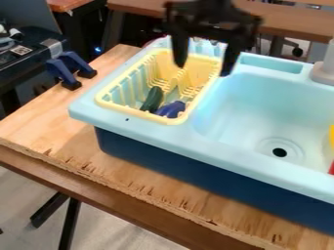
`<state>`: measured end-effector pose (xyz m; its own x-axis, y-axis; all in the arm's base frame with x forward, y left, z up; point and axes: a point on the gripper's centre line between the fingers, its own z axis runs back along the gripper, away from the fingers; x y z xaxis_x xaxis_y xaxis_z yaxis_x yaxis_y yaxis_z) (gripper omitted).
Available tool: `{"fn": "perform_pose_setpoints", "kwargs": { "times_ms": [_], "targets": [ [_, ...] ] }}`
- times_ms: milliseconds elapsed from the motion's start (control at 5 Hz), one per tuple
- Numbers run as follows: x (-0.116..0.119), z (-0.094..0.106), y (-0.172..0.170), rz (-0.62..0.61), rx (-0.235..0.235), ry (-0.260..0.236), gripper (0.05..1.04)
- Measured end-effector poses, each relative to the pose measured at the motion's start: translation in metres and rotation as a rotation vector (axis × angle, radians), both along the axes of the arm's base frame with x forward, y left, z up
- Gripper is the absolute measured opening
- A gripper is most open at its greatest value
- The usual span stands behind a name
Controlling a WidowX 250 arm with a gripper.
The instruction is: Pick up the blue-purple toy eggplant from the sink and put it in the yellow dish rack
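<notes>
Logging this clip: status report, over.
End effector open, above yellow rack. Dark green item, blue item inside, ungripped. Rack's walls surround both.

1. A small, pale label [21, 50] with a dark, QR-like pattern sat on top of the black equipment [34, 62] at the left edge; its pattern was too small to make out.
2. No words, letters or numbers could be read on it or on anything else.
</notes>
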<state>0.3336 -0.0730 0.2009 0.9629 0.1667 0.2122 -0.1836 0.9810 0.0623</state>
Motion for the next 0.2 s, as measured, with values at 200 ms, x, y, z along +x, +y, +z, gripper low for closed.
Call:
{"fn": "perform_pose_setpoints", "kwargs": {
  "times_ms": [200],
  "targets": [
    [-0.0079, 0.0082, -0.0363, -0.058, -0.019, 0.002, 0.989]
  ]
}}
